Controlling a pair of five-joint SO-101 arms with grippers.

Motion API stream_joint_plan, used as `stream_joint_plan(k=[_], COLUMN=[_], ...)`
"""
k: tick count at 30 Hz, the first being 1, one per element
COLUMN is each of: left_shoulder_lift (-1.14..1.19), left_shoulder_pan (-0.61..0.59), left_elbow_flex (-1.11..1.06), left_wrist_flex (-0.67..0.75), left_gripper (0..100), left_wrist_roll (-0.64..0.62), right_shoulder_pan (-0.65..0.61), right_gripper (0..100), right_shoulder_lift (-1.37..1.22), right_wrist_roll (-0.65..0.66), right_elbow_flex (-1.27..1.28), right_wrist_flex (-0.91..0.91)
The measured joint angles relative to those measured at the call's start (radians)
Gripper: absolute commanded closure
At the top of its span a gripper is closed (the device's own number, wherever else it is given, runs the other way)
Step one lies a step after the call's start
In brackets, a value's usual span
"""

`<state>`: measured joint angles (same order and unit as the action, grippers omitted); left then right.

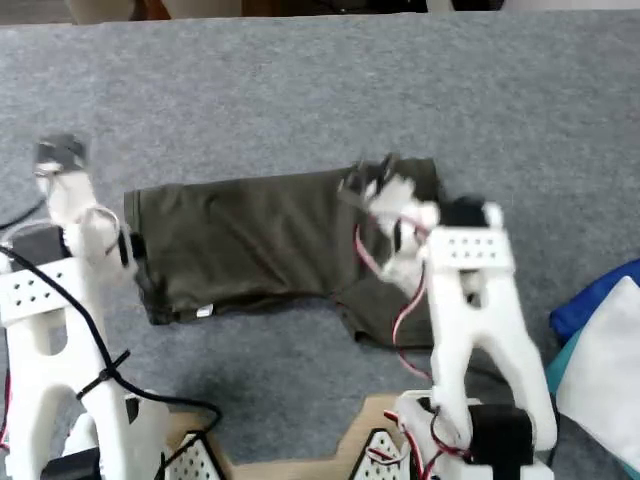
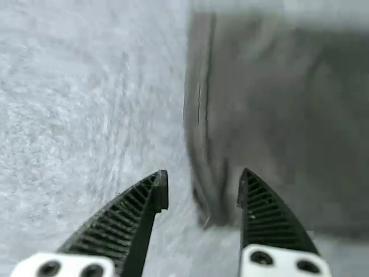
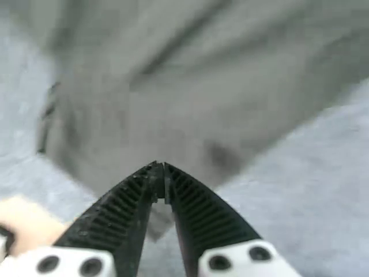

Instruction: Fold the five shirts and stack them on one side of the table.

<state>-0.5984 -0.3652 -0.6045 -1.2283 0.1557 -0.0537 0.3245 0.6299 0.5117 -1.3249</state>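
A dark olive shirt (image 1: 250, 240) lies spread sideways in the middle of the grey table, and its near right part bulges toward the front edge. At the shirt's left edge my left gripper (image 1: 133, 255) is low and open. In the left wrist view the left gripper (image 2: 202, 193) has one finger over the table and the other over the shirt (image 2: 277, 115), straddling its hem. Over the shirt's right end is my right gripper (image 1: 365, 190). In the right wrist view the right gripper (image 3: 160, 172) is shut, tips together just above the shirt (image 3: 190, 86), with no cloth visibly pinched.
Blue, teal and white cloth (image 1: 600, 340) lies piled at the table's right edge. A tan board (image 1: 375, 415) holds the arm bases at the front. The grey table (image 1: 300, 90) stretches bare behind the shirt.
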Motion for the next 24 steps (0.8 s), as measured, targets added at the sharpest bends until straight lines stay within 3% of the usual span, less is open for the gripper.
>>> stream_joint_plan(k=[5, 9, 17, 24], left_shoulder_lift=[0.146, 0.331, 0.669, 0.838], left_shoulder_pan=[0.048, 0.106, 0.153, 0.104], left_elbow_flex=[0.173, 0.281, 0.379, 0.379], left_wrist_flex=[0.025, 0.072, 0.106, 0.124], left_gripper=[79, 79, 86, 86], left_wrist_roll=[-0.207, -0.296, -0.311, -0.232], right_shoulder_pan=[0.011, 0.018, 0.077, 0.129], right_gripper=[99.4, 99.4, 99.4, 99.4], right_shoulder_lift=[-0.229, -0.473, -0.884, -1.148], right_wrist_roll=[-0.081, -0.143, -0.236, -0.221], right_elbow_flex=[-0.362, -0.537, -0.741, -1.048], right_wrist_flex=[-0.049, -0.018, 0.057, -0.048])
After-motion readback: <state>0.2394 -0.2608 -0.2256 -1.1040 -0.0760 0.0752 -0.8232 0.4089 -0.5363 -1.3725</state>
